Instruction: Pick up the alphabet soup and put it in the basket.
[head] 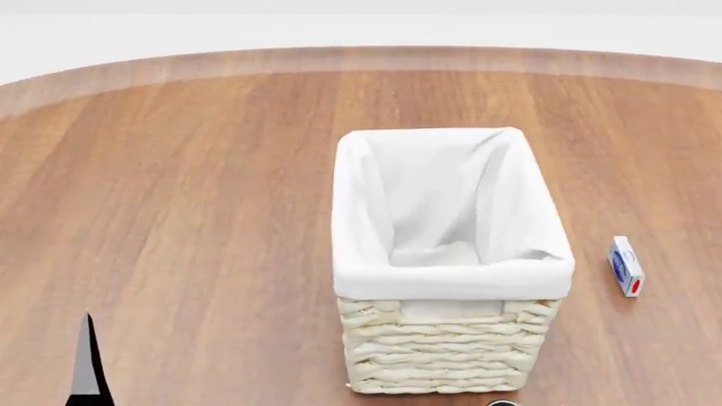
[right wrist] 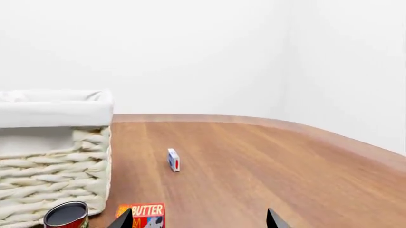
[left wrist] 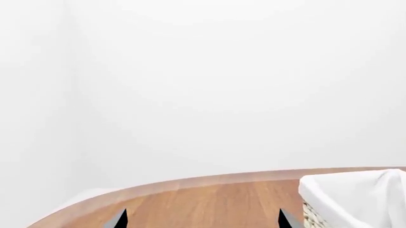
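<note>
basket (head: 451,355): we see inside it from the head view and partly from the left wrist view
right claw (right wrist: 198,219): spread, showing a dark-topped can (right wrist: 66,214)
left claw (left wrist: 201,219): spread

The only word that can be read is "BUTTER", in yellow capitals on the red top of a butter box (right wrist: 142,215) at the lower edge of the right wrist view, just beside the wicker basket. Under that word the box shows more print, cut off by the frame and not legible. The small blue-and-white carton (right wrist: 173,159) near the middle of that view, also seen at the right of the head view (head: 625,266), carries a red mark, perhaps a logo, too small to read.
</note>
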Robot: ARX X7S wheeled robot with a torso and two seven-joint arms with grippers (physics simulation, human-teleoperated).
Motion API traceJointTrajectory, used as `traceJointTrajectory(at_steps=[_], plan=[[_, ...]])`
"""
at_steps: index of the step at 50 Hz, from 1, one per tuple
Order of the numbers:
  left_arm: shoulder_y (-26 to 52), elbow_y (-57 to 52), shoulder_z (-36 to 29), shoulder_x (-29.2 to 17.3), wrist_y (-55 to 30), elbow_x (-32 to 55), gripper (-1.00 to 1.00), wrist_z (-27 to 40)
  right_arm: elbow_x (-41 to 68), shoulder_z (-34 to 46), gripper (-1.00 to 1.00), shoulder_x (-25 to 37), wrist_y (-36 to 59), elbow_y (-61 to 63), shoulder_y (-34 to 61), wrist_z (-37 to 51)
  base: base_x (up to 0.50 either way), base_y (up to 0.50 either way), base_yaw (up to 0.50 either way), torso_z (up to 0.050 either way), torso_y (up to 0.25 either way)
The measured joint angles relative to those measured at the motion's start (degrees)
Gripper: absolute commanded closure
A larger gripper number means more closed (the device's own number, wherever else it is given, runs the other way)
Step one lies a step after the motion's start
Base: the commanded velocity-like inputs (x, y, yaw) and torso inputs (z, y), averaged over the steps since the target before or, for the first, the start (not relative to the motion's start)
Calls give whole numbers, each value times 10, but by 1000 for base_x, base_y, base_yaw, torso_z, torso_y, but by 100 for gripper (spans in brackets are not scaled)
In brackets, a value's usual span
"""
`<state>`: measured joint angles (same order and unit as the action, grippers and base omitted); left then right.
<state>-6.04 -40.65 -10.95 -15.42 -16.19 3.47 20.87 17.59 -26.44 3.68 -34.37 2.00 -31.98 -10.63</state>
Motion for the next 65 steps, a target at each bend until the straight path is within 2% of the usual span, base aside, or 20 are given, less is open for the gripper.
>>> traceJointTrajectory(at_steps=[41, 54, 65], plan=[[1, 0, -4, -14, 3, 7, -100, 17, -11, 35, -100, 13, -70, -201, 89, 15, 0, 0, 0, 0, 0], [2, 2, -6, -17, 4, 11, -100, 20, -15, 45, -100, 13, -78, -230, 101, 22, 0, 0, 0, 0, 0], [5, 7, -8, -19, 5, 14, -100, 22, -20, 58, -100, 16, -63, -200, 99, 36, 0, 0, 0, 0, 0]])
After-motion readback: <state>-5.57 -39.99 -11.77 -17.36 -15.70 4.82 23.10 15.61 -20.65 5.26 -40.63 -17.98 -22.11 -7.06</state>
